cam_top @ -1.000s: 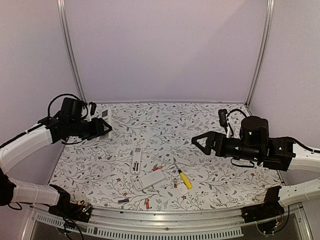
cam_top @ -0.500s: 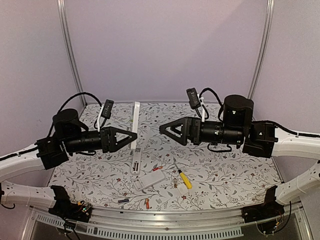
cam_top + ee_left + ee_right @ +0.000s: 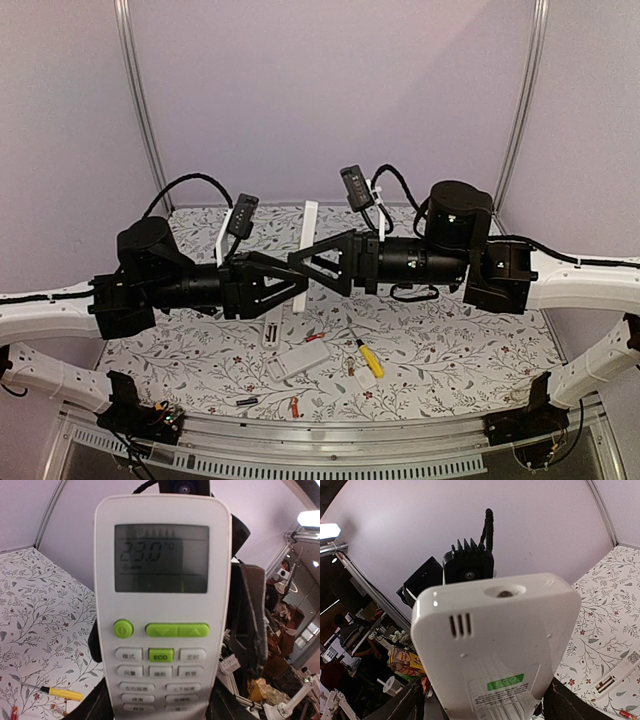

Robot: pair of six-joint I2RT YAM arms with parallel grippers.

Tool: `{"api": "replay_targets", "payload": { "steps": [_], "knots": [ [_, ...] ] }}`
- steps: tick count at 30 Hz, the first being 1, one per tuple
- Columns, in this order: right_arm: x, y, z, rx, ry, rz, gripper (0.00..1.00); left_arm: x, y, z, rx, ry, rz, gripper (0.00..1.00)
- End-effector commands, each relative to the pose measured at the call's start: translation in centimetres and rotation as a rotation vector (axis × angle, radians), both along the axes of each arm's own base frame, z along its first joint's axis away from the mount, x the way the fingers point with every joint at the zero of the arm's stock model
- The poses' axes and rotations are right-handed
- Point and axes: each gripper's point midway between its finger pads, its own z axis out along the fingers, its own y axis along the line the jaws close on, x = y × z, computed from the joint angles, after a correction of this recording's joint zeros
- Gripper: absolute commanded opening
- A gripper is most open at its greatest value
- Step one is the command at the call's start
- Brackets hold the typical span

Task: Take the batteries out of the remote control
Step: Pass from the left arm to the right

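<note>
High above the table (image 3: 450, 350), the remote (image 3: 309, 225) stood upright: left claw (image 3: 298, 284) pinched it, right claw (image 3: 296, 260) flanked it, grip unclear. Left wrist showed its display (image 3: 161, 558), right wrist its back; batteries (image 3: 315, 337) lay below the claws.

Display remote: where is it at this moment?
Top view: the display remote is held roughly upright in mid-air above the middle of the table, in the left gripper, with the right gripper at its back.

A white remote (image 3: 495, 645) is shown upright from behind, with three slots (image 3: 460, 625) and a green label (image 3: 505, 682); an opened remote (image 3: 615, 677) and a red battery (image 3: 625, 713) are seen on the floral table (image 3: 615, 590)
</note>
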Motion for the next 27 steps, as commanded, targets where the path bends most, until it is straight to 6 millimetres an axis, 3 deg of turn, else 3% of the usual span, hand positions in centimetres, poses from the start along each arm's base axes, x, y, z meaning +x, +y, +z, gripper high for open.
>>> {"api": "replay_targets", "payload": {
  "steps": [1, 4, 15, 16, 18, 21, 27],
  "knots": [
    [-0.7, 0.2, 1.5, 0.053, -0.027, 0.031, 0.78, -1.3, -0.7, 3.2, -0.106, -0.068, -0.046, 0.44],
    [-0.9, -0.2, 1.9, 0.078, -0.029, 0.033, 0.74, -1.8, -1.2, 3.5, -0.106, -0.069, -0.080, 0.44],
    [-1.5, -1.7, 3.0, 0.146, -0.039, 0.031, 0.34, -1.6, -1.5, 3.5, -0.110, -0.057, -0.066, 0.46],
    [-1.5, -1.9, 2.9, 0.146, -0.040, 0.028, 0.31, -1.4, -1.5, 3.3, -0.102, -0.047, -0.057, 0.52],
    [-1.2, -2.0, 2.5, 0.133, -0.036, 0.010, 0.28, -0.6, -1.4, 2.4, -0.067, -0.007, -0.006, 0.77],
    [-0.4, -2.3, 1.5, 0.084, -0.036, -0.045, 0.27, 1.7, -0.4, 0.9, 0.025, 0.064, 0.139, 0.96],
    [1.2, -3.2, -1.8, -0.071, -0.053, -0.146, 0.27, 4.1, 2.8, 0.7, 0.080, 0.150, 0.303, 1.00]
  ]
}}
